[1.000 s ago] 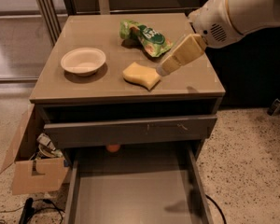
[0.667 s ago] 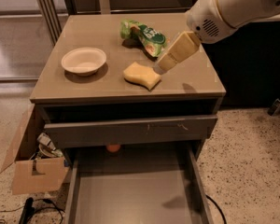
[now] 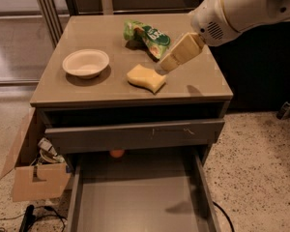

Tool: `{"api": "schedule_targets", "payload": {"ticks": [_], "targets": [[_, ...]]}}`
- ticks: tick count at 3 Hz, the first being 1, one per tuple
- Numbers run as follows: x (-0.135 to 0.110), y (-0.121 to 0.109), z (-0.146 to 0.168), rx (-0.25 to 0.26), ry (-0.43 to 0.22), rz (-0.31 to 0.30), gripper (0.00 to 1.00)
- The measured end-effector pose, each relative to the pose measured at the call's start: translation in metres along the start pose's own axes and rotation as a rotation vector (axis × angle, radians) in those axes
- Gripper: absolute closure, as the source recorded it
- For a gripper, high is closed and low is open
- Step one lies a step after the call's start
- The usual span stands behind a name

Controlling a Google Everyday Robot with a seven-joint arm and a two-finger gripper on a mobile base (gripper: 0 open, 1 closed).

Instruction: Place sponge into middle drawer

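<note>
The yellow sponge (image 3: pixel 146 78) with pinched-in sides lies on the taupe cabinet top (image 3: pixel 106 37), right of centre near the front edge. My gripper (image 3: pixel 168 65) hangs well above and to the right of the sponge, its pale yellow pads pointing down-left toward it, not touching it. The middle drawer (image 3: pixel 140 204) is pulled out at the bottom of the view, its flat grey floor bare but for a round orange object at the back.
A white bowl (image 3: pixel 86 63) sits on the left of the cabinet top. A green snack bag (image 3: pixel 147 36) lies behind the sponge. A shut drawer front (image 3: pixel 135 135) is above the open one. A cardboard box (image 3: pixel 36 170) with clutter stands on the floor at left.
My gripper has drifted slightly up and left, staying above the sponge's right side. The sponge, bowl and bag have not moved.
</note>
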State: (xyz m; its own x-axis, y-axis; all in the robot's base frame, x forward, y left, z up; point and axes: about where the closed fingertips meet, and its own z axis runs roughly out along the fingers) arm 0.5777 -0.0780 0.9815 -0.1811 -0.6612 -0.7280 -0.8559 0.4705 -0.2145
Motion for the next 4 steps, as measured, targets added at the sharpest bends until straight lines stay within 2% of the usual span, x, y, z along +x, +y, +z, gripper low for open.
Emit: {"api": "schedule_targets", "payload": {"ticks": [1, 2, 3, 4], "targets": [[-0.012, -0.007, 0.012, -0.005, -0.101, 0.019, 0.0], [-0.018, -0.015, 0.02, -0.014, -0.153, 0.017, 0.0], [-0.02, -0.023, 0.023, -0.046, -0.153, 0.004, 0.0], [-0.03, -0.037, 0.027, -0.087, -0.111, -0.017, 0.0]]}}
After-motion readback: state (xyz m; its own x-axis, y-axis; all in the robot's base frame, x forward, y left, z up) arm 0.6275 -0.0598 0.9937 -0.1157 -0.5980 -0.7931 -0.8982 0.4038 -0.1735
